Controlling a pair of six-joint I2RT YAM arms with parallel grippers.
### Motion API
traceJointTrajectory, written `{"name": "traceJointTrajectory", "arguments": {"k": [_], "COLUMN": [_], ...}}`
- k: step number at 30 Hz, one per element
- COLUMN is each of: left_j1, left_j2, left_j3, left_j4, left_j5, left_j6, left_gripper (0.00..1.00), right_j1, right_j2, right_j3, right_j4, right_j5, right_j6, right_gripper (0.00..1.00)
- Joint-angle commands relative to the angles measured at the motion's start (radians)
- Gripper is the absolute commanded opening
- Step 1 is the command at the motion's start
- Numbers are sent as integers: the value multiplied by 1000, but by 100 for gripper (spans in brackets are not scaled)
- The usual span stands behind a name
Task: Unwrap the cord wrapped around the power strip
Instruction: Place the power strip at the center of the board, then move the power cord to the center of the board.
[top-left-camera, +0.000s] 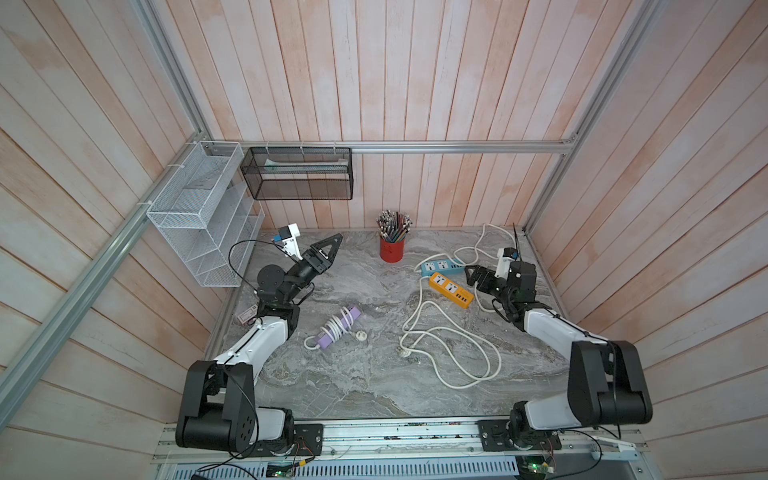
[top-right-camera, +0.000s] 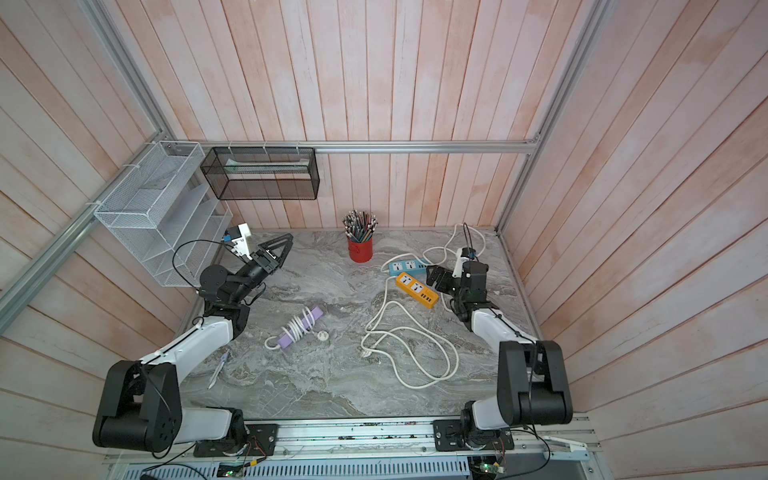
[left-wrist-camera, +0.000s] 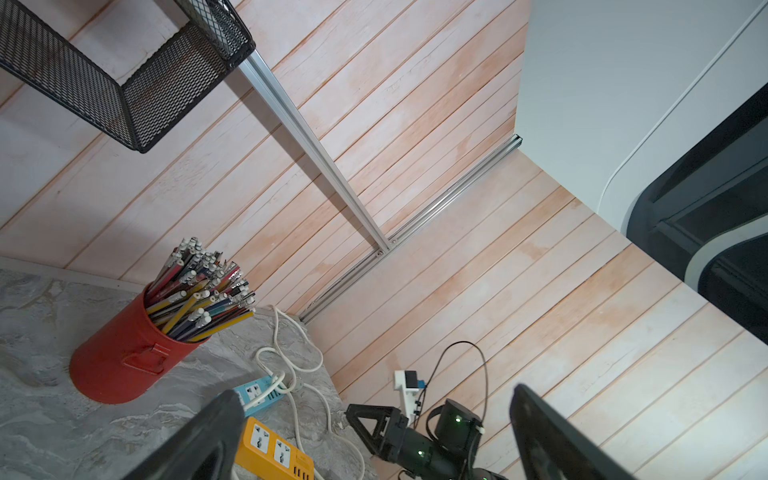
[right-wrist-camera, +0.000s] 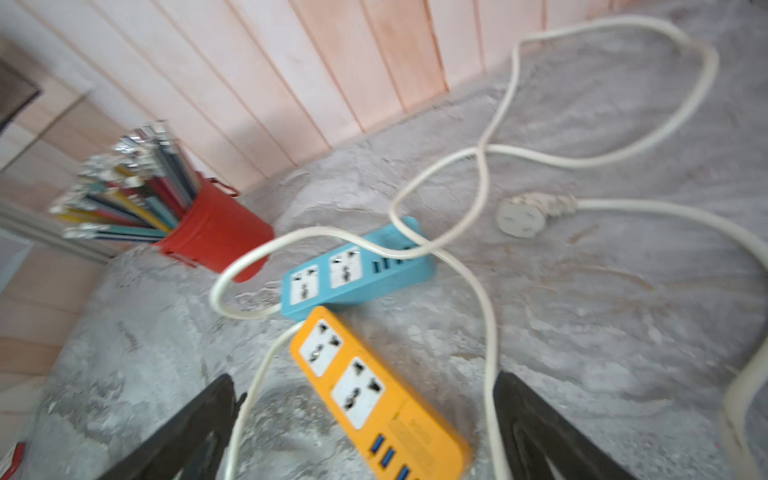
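Toward the front of the grey marbled desk (top-left-camera: 365, 386), a long white cord (top-left-camera: 459, 353) sprawls in loose loops on the right side. Left of it, around the middle of the desk, lies the purple power strip (top-left-camera: 324, 340). It sits at a slant, with its own white cord (top-left-camera: 337, 325) wound in several tight turns around its middle, a short loop sticking out at its near end and the round plug (top-left-camera: 361, 335) resting just beside it. The left gripper (top-left-camera: 332, 249) is farther back and well apart from the strip. Its jaws are spread wide with nothing between them, and it points toward the back wall. The right gripper (top-left-camera: 471, 275) is across the desk, also well apart from the purple strip and also spread wide and empty. It hovers just beside an orange power strip (top-left-camera: 451, 289) whose cord is already loose. Touching that one, a little farther back, is a blue power strip (top-left-camera: 440, 266) with loose cord draped over it. Beyond them a red cup (top-left-camera: 391, 249) full of pencils stands near the wall.
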Motion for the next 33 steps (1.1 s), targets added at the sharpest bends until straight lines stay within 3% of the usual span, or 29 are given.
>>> {"name": "traceJointTrajectory", "arguments": {"k": [1,3,6,8,9,15,21,28,33], "left_j1": [5,5,6,9,7,10,12,18,26], "left_j2": [-44,-55,-69,-81,-87,-124,-168,-191,-200], "left_j3": [29,37,38,37,36,39,63,60,57], "left_j4": [-105,-137,-165,-184,-193,-285,-379,-402,-406], "left_j5": [-3,-1,5,6,4,-13,-28,-30,-27], "left_j6": [108,128,138,144,147,215,289,301,299], "left_gripper": [100,100,100,100,100,100,100,100,100], "right_j1": [97,142,229,320,365,623,709,715,585], "right_j2": [-111,-173,-266,-318,-335,-356,-279,-122,-60], "right_j3": [-3,-15,-50,-85,-101,-235,-338,-385,-411], "right_j4": [-152,-218,-299,-339,-357,-355,-276,-203,-130], "right_j5": [74,21,-64,-80,-77,-16,-6,50,61], "right_j6": [-104,-88,-43,6,31,192,254,267,231], "right_gripper": [99,92,50,12,0,0,0,0,0]}}
